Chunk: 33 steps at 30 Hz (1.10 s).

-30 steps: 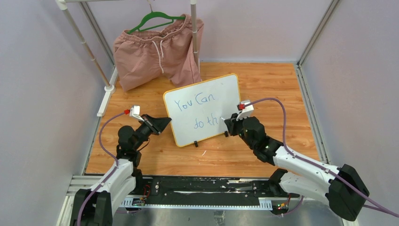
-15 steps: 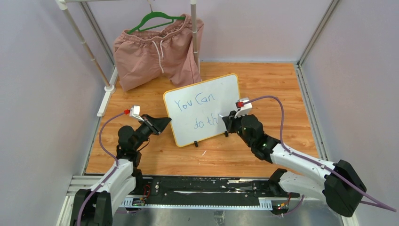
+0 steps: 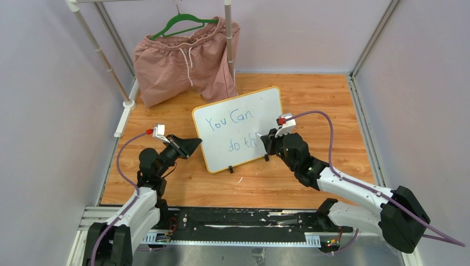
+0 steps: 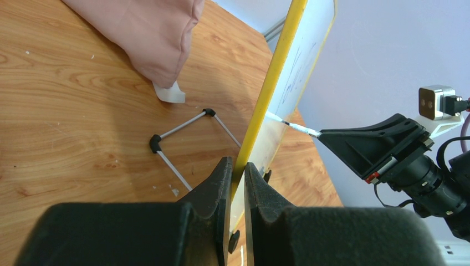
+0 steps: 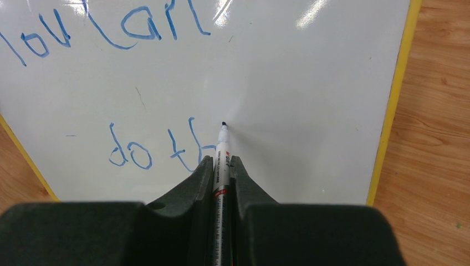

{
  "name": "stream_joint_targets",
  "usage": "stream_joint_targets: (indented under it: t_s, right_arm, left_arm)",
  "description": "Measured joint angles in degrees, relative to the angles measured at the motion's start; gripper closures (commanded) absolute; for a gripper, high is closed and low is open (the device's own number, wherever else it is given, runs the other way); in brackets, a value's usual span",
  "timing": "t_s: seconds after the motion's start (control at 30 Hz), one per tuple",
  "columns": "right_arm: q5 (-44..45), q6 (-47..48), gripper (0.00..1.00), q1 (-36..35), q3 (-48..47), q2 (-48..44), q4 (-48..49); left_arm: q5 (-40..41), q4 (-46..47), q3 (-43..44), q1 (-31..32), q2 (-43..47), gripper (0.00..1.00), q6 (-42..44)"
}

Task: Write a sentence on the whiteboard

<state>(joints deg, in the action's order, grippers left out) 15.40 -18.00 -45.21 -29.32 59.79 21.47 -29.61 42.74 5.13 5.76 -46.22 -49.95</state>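
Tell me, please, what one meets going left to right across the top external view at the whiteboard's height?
The left gripper clamping the whiteboard → blue sentence → marker → right gripper.

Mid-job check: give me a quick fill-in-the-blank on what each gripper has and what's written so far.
The left gripper is shut on the yellow edge of the ____.
The right gripper is shut on a ____.
The top line of the blue writing reads "You ____".
Missing words: whiteboard; marker; Can.
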Motion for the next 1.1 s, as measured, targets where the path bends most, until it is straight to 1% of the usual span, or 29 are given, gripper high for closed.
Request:
stream_joint_targets:
  t_s: [0.6,0.93,1.1]
  right_arm:
    - [-0.42,-0.04,1.0,0.35,0.0,-0.39,-0.55]
    - [-0.92,-0.04,1.0,0.37,0.0,-4.17,-2.23]
    - [-1.49,-0.07,1.0,0.37,0.04,-4.48,-2.8]
  left_arm:
    - [0.0,0.0,0.0,0.0,0.0,1.0,0.0]
    - [0.0,0.0,0.0,0.0,0.0,1.0,-0.02]
    - [0.0,0.0,0.0,0.0,0.0,1.0,-0.02]
